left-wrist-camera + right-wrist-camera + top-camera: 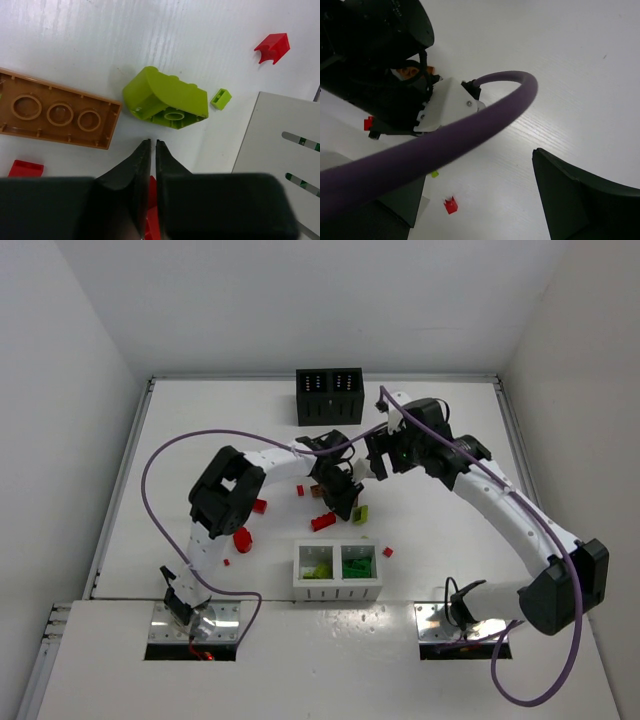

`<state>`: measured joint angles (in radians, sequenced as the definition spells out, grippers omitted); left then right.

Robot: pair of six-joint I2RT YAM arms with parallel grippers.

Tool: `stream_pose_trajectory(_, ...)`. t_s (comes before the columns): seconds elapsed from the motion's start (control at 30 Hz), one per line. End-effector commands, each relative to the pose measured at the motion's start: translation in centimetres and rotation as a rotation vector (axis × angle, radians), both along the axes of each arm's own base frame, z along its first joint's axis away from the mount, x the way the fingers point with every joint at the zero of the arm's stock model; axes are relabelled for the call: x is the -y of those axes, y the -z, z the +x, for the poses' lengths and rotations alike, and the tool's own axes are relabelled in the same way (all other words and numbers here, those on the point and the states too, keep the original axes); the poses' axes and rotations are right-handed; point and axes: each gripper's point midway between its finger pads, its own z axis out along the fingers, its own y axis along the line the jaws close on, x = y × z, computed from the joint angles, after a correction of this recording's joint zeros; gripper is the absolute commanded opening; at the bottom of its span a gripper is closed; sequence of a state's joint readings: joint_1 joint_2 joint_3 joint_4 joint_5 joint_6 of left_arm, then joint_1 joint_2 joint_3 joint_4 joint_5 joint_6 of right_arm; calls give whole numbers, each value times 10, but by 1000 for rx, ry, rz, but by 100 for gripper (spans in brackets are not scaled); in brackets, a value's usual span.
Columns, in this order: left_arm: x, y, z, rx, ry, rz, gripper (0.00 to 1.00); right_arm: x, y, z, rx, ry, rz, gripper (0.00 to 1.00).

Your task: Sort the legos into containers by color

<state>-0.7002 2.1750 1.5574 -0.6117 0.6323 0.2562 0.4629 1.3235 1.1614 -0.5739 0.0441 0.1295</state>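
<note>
- My left gripper [152, 144] hangs just beyond the far wall of the white perforated two-compartment box [280, 150]; its jaws are narrow, almost together; a sliver of red shows in the slit, and I cannot tell whether that is a pinched brick or one lying on the worktop [100, 40].
- The lime-green rounded plastic brick [167, 100] lies just ahead of the fingertips, apart from them, near the box wall, its hollow underside tipped towards me; the tan-brown flat plate [55, 115] lies on its far side from the box.
- My right gripper [383, 458] stands wide and empty, farther beyond the box.
- I'd lift slowly and straight, confirming the grip; the white box holds greens, so I judge red belongs in the black perforated box [328, 395], well beyond; I'd keep the purple cable [470, 125] clear.
</note>
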Motion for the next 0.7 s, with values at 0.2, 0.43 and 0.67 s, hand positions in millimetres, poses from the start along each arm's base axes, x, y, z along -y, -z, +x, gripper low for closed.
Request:
stream_pose_trajectory(0.2, -2, 1, 12, 5, -43, 13, 2, 6, 10, -16, -16, -94, -54, 87)
stream_pose_trajectory(0.43, -5, -28, 24, -10, -62, -92, 23, 36, 31, -38, -67, 22, -108, 87)
stream_pose_trajectory(0.67, -5, -47, 29, -45, -71, -180, 45, 33, 47, -68, -134, -74, -77, 85)
